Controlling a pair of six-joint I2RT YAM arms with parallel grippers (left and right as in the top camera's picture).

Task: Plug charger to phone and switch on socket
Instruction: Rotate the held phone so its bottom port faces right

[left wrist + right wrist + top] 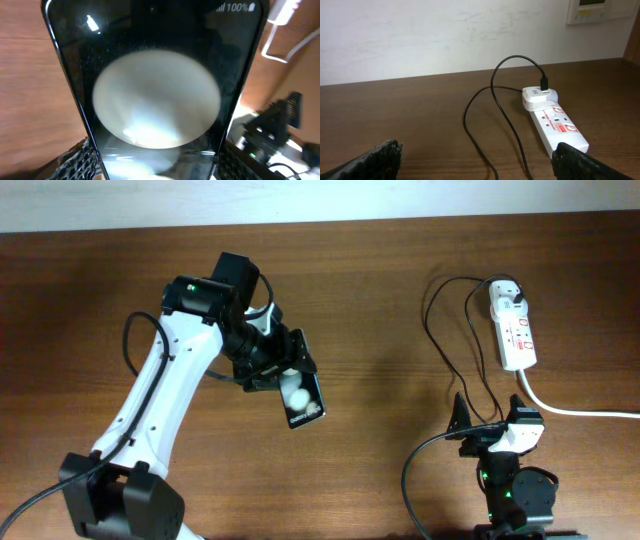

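The left gripper [285, 375] is clenched on the phone [305, 405]. It grips the slab by its two long edges at one end, and the rest of the phone sticks out past the fingers toward the near edge of the counter [380, 280]. This is around the middle of the counter, a little to the left. In the left wrist view the glossy face fills the frame, with a bright round reflection on it and a "100%" mark at its top corner. A dark finger [75, 160] sits against each side.

The socket [515, 335] lies near the far right corner, well apart from the phone, lengthwise from far to near. Its thick white cord [580, 412] runs off toward the right edge. The charger [437, 330] has its black plug standing in a white adapter [540, 97] at the socket's far end. From there the thin cable loops left and then runs toward the near edge.

The right gripper [495, 425] sits by the near edge, just short of the socket's near end. It is released, with its fingers spread wide. The cable runs down into the gap between them, and I cannot tell where its connector tip lies.
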